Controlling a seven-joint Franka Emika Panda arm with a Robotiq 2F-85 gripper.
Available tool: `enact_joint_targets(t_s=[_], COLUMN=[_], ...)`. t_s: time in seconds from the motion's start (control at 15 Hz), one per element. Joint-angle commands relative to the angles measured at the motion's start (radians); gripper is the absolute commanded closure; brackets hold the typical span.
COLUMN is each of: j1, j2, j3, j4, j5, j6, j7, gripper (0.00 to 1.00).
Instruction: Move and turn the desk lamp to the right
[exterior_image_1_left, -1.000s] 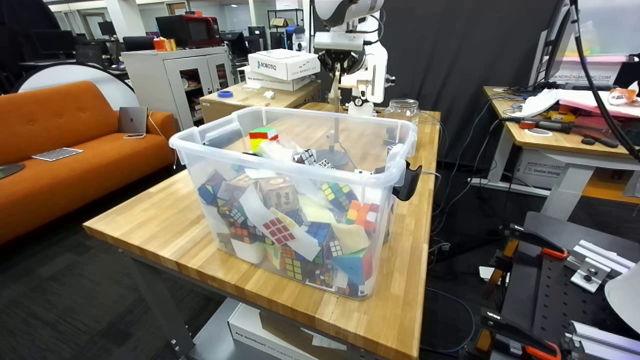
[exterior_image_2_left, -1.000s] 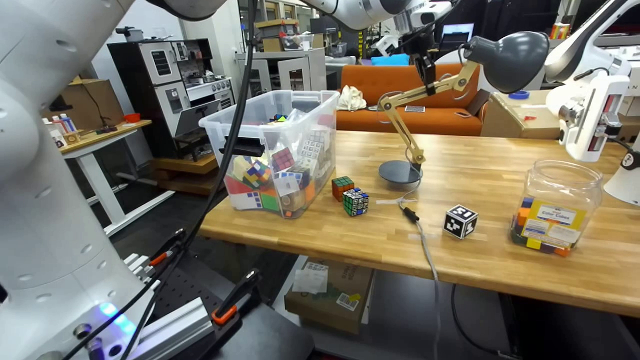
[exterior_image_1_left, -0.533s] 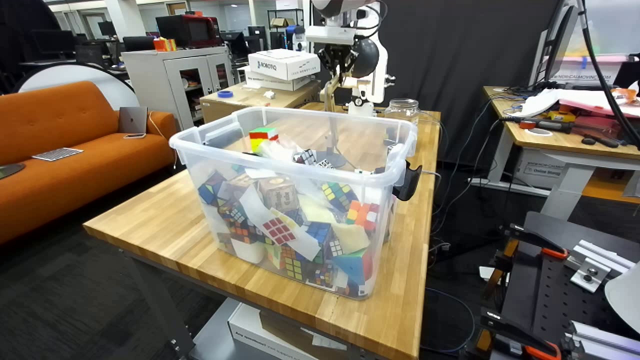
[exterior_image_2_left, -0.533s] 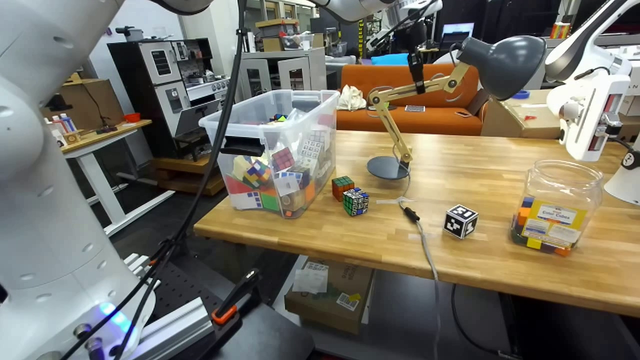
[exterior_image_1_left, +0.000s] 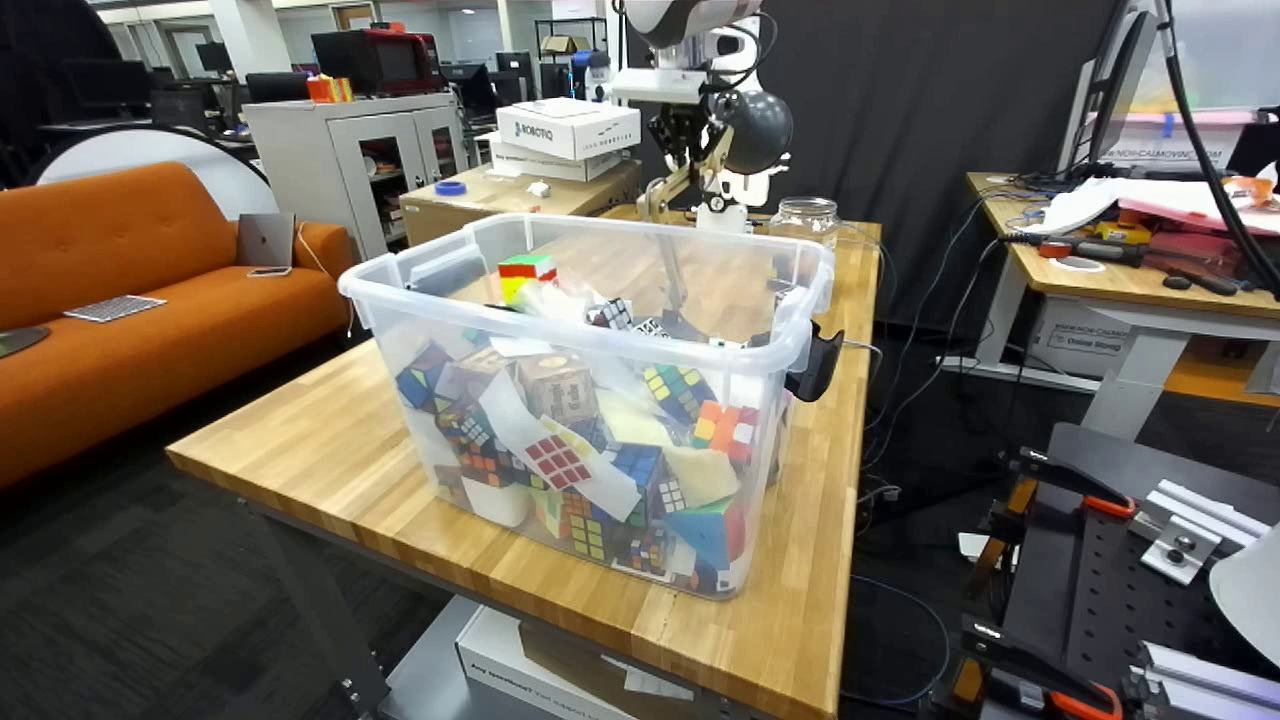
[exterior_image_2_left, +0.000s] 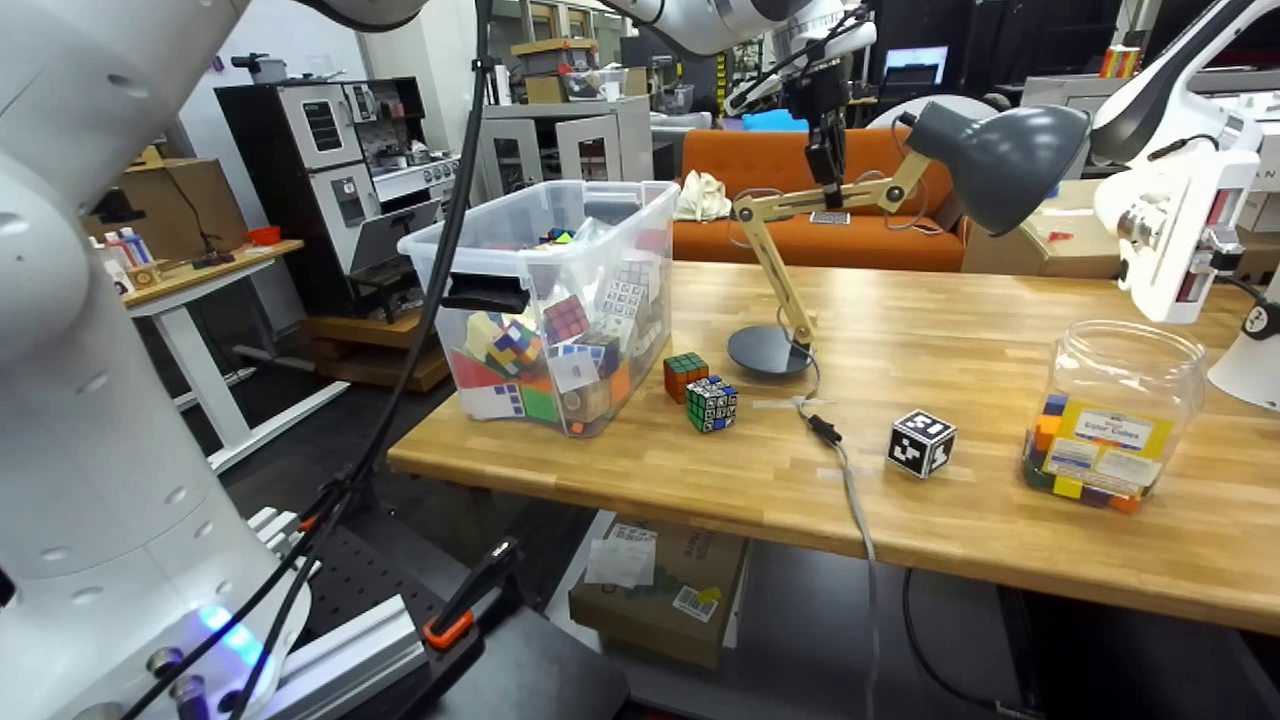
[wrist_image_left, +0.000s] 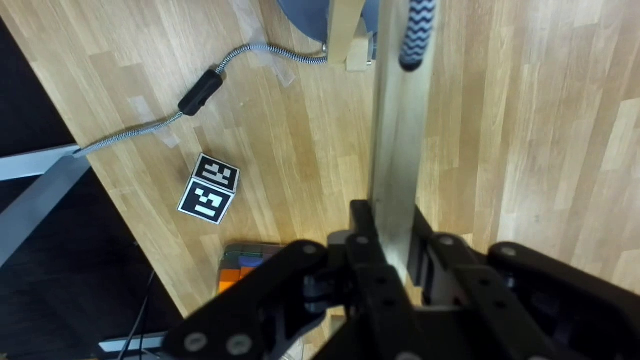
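The desk lamp has a dark grey bowl head (exterior_image_2_left: 1010, 165), a jointed pale wooden arm and a round dark base (exterior_image_2_left: 765, 350) on the table. In an exterior view its head (exterior_image_1_left: 760, 130) shows beside my gripper (exterior_image_1_left: 684, 155), and its base is seen through the clear bin. My gripper (exterior_image_2_left: 830, 195) reaches down onto the lamp's upper arm, between the elbow and the head. In the wrist view the wooden bar (wrist_image_left: 402, 130) runs between the fingers of my gripper (wrist_image_left: 392, 215), which are shut on it. The lamp head is out of the wrist view.
A clear bin (exterior_image_2_left: 545, 260) of puzzle cubes stands beside the lamp. Small cubes (exterior_image_2_left: 711, 404), a black-and-white marker cube (exterior_image_2_left: 921, 443) and a clear jar (exterior_image_2_left: 1115, 415) stand on the table. The lamp's cord (exterior_image_2_left: 850, 490) runs over the table edge. Another white arm (exterior_image_2_left: 1195, 230) stands behind the jar.
My gripper and the lamp have moved together. The base has slid toward the bin, the upper arm has tilted lower, and the head has dropped and swung out from behind the gripper.
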Motion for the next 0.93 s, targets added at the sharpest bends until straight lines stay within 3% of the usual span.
enact_joint_targets(t_s=[0.0,0.87], j1=[0.008,-0.017], j2=[-0.043,-0.035], j3=[-0.008,0.044], j4=[-0.032,-0.026], j5=[0.002,-0.024], j6=[-0.024,-0.04], j7=[0.037,0.057], gripper=[0.95,0.95])
